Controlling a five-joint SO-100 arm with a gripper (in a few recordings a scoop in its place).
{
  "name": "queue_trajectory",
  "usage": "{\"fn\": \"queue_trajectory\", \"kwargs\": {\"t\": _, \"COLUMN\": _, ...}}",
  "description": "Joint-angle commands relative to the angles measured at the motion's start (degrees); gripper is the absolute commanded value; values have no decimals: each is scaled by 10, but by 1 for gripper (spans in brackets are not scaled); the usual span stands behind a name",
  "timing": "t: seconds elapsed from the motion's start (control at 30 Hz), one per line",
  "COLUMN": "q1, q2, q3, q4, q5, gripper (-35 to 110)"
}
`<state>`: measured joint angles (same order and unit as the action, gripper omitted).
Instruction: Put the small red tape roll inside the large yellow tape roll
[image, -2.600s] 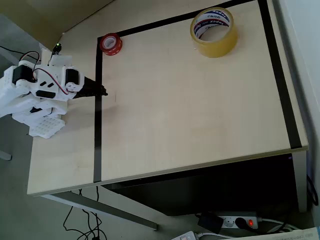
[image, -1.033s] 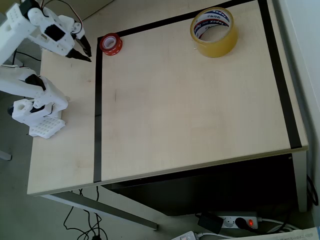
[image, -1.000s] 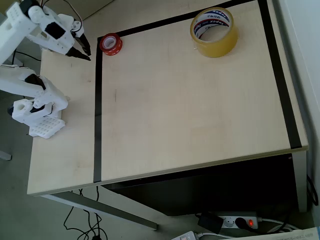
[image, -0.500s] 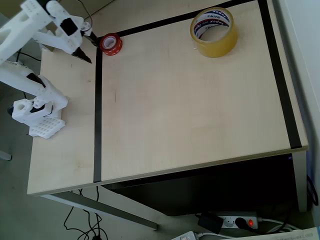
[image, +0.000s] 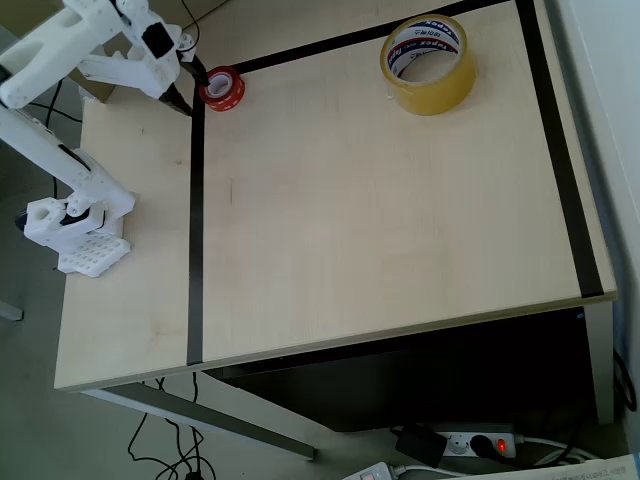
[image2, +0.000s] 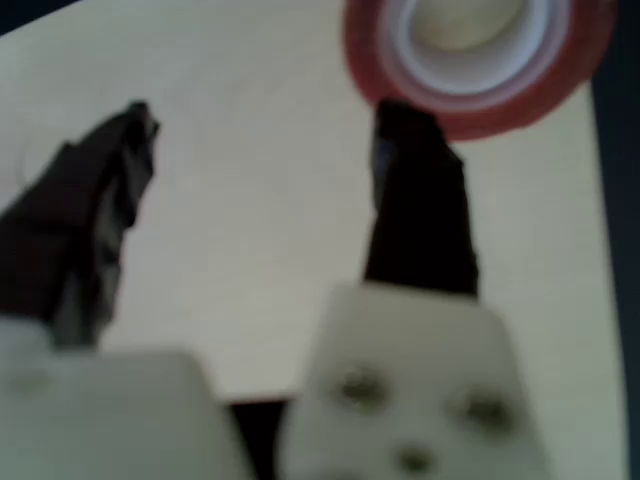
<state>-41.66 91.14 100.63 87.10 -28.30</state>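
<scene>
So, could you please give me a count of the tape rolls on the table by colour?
Red roll: 1
Yellow roll: 1
Total: 2

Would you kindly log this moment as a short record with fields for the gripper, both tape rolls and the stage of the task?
gripper: open, beside the red roll, holding nothing
small red tape roll: flat on the table, at the corner of the black tape lines
large yellow tape roll: far right in the overhead view, hollow
stage: approach, red roll not yet grasped
</scene>
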Motion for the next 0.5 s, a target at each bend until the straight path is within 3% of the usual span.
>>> {"fn": "queue_trajectory", "kwargs": {"t": 0.0, "q1": -21, "q2": -2, "q3": -58, "q4": 2, "q5": -295, "gripper": 22}}
{"fn": "queue_trajectory", "kwargs": {"t": 0.47, "q1": -58, "q2": -16, "q3": -23, "q4": -24, "q5": -272, "gripper": 22}}
